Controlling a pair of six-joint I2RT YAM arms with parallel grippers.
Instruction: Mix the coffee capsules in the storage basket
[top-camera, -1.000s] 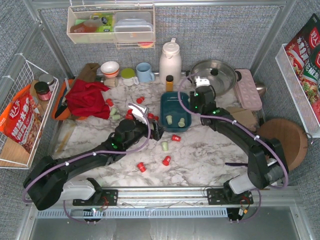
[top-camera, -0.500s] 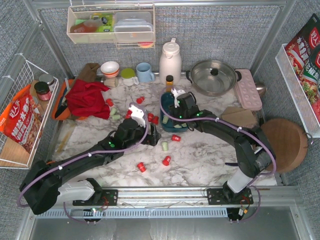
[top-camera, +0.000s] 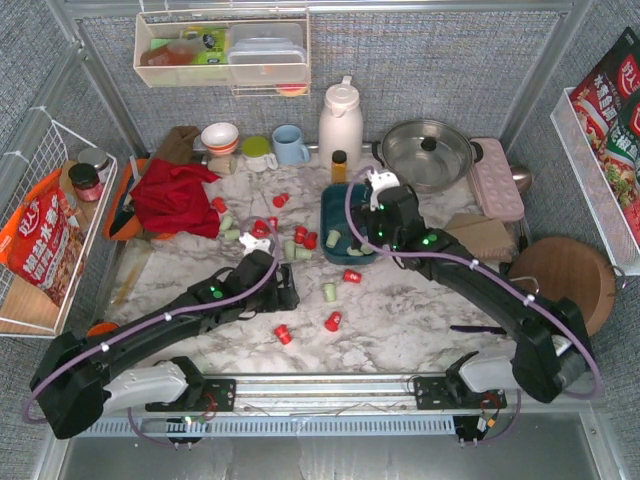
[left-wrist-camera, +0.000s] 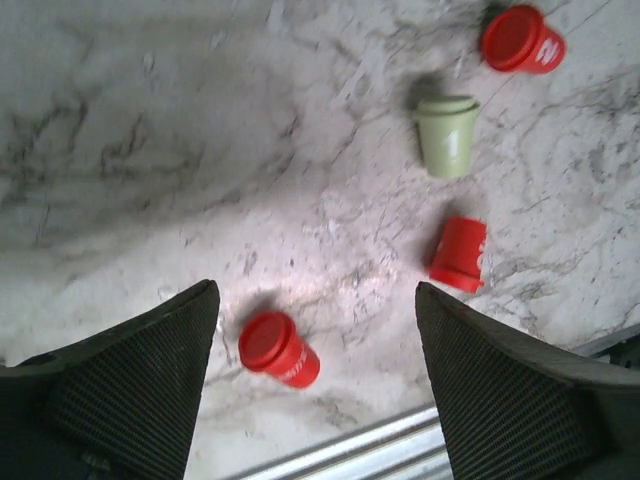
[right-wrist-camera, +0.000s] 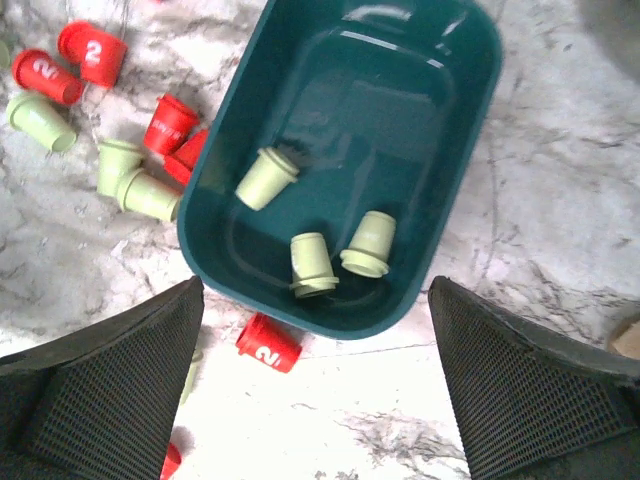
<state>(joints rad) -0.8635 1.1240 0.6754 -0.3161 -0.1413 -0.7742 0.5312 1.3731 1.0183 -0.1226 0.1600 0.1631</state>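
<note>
Storage basket (right-wrist-camera: 400, 130), on counter (left-wrist-camera: 150, 120) beneath right jaws: holds three green coffee capsules (right-wrist-camera: 312, 262), no red ones; red capsules (left-wrist-camera: 280, 348) and further green lie scattered outside; both jaws spread wide, empty; mixing judged barely begun.

A white "2" is printed on the small red tapered plastic capsule (right-wrist-camera: 268, 345) lying between the fingers of the right gripper (right-wrist-camera: 315, 295). Well ahead and off to one side, a second red capsule (right-wrist-camera: 92, 52) and a third red capsule (right-wrist-camera: 45, 75) also read "2". Ahead of the left gripper (left-wrist-camera: 315, 295), a pale green plastic capsule (left-wrist-camera: 447, 135) shows no readable number, and the red capsule beyond it (left-wrist-camera: 522, 40) reads "2". The red printed snack bags (top-camera: 40, 240), far out to the sides of both grippers, carry white characters too small to read.
</note>
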